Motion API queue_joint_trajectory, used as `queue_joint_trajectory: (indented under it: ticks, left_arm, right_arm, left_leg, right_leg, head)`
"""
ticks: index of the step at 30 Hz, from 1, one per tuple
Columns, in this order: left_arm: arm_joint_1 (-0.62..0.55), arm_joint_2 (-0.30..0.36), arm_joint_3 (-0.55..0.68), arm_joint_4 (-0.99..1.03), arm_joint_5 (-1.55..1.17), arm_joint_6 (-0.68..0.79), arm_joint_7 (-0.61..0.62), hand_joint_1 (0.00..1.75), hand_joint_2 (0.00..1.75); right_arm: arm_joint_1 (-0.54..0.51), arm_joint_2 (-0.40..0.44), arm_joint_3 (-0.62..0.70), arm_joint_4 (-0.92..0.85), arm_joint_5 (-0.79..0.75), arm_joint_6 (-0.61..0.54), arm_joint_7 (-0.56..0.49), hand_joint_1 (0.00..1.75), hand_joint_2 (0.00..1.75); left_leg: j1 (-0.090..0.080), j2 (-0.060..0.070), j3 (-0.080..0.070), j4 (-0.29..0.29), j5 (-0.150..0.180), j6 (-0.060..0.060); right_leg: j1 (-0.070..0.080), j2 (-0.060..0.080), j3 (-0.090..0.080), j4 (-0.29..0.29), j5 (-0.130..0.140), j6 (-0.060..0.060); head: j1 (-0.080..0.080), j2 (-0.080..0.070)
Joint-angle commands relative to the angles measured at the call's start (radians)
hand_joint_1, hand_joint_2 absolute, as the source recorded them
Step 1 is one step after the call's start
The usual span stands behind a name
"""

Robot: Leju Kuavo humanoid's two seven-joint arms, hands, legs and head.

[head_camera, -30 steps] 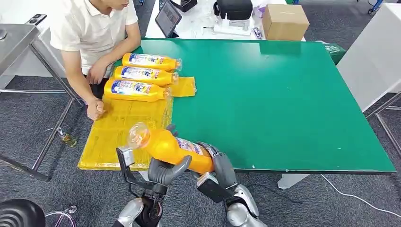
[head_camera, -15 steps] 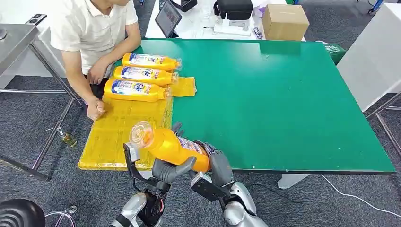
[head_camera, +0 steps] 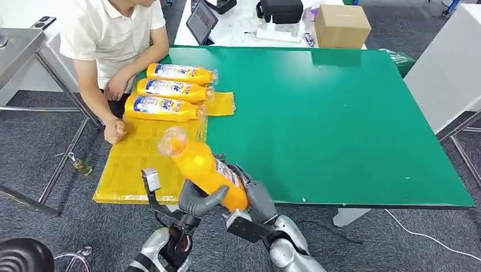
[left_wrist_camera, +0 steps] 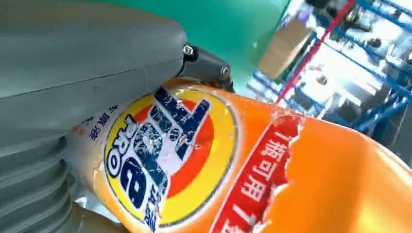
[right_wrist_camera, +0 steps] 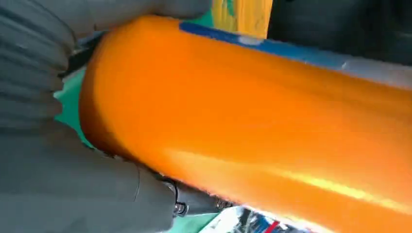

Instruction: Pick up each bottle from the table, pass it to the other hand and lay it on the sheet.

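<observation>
- Orange bottle point(head_camera: 205, 170) held in the air over the near edge of the green table point(head_camera: 340, 124), tilted, clear cap end point(head_camera: 172, 140) up and toward the yellow sheet point(head_camera: 142, 158), base down between the two hands.
- Left hand point(head_camera: 199, 201) wrapped around the lower body of the bottle from the near side, thick grey thumb across the orange plastic (holding it).
- Right hand point(head_camera: 254, 195) pressed against the bottle's base and label side, fingers curled on it as well, so both hands gripping the same bottle.
- In the left wrist view, grey ribbed cover point(left_wrist_camera: 73, 73) tight against the printed label point(left_wrist_camera: 165, 155), blue letters on a yellow and red disc, torn red strip beside it.
- In the right wrist view, smooth orange wall of the bottle point(right_wrist_camera: 252, 111) clasped by grey fingers point(right_wrist_camera: 87, 184) on both sides of it.
- Three more orange bottles lying on their sides in a row at the far end of the sheet: far one point(head_camera: 180, 73), middle one point(head_camera: 173, 89), near one point(head_camera: 163, 107), caps pointing toward the table's middle.
- Sheet draped over the table's left part, near stretch of it bare.
- Person in a white shirt point(head_camera: 110, 34) seated at the left edge, one fist point(head_camera: 114, 130) resting on the sheet.
- Cardboard box point(head_camera: 342, 25) on the white surface beyond the table (well apart from the bottles).
</observation>
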Motion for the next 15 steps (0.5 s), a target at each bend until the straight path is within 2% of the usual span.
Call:
queue_joint_trajectory:
  ticks: [1, 3, 9, 11, 12, 15]
  left_arm:
    - [0.029, 0.041, 0.093, -0.048, 0.078, -0.132, 0.038, 1.75, 1.75]
    - [0.049, 0.050, 0.136, -0.072, 0.067, -0.128, 0.041, 1.75, 1.75]
    - [0.097, 0.045, 0.231, -0.145, 0.000, -0.076, 0.045, 1.75, 1.75]
    - [0.096, 0.052, 0.235, -0.149, -0.087, 0.000, 0.020, 1.75, 1.75]
    - [0.079, 0.079, 0.211, -0.133, -0.253, 0.124, 0.004, 1.75, 1.75]
    - [0.057, 0.092, 0.208, -0.105, -0.362, 0.198, -0.021, 1.75, 1.75]
  right_arm:
    - [0.015, -0.023, 0.054, 0.024, 0.039, -0.026, -0.014, 0.00, 0.00]
    - [0.049, -0.027, 0.030, 0.005, 0.045, -0.044, -0.013, 0.00, 0.00]
    - [0.094, -0.011, -0.022, 0.050, 0.104, -0.104, 0.004, 0.00, 0.00]
    - [0.102, -0.006, -0.034, 0.064, 0.116, -0.131, 0.012, 0.00, 0.00]
    - [0.115, -0.003, -0.050, 0.077, 0.126, -0.175, 0.022, 0.00, 0.00]
    - [0.126, -0.008, -0.058, 0.082, 0.121, -0.203, 0.020, 0.00, 0.00]
  left_leg:
    - [0.001, 0.004, 0.012, -0.001, -0.005, 0.003]
    - [0.001, 0.001, 0.005, -0.001, -0.002, 0.001]
    - [0.001, 0.003, 0.005, -0.001, -0.002, 0.001]
    - [0.001, 0.001, 0.004, -0.001, -0.002, 0.001]
    - [0.001, 0.001, 0.006, -0.001, -0.002, 0.001]
    - [0.001, 0.000, 0.005, -0.001, -0.001, 0.001]
  right_leg:
    - [0.003, 0.001, 0.011, -0.002, -0.004, -0.006]
    - [0.001, -0.001, 0.005, -0.001, -0.002, -0.003]
    - [0.001, 0.001, 0.004, -0.001, -0.001, -0.003]
    - [0.001, 0.000, 0.004, -0.001, -0.001, -0.003]
    - [0.002, -0.001, 0.006, -0.002, -0.002, -0.003]
    - [0.001, -0.001, 0.005, -0.002, -0.001, -0.003]
  head:
    - [0.001, 0.000]
    - [0.001, 0.000]
    - [0.002, 0.000]
    - [0.002, 0.000]
    - [0.002, 0.000]
    - [0.002, 0.000]
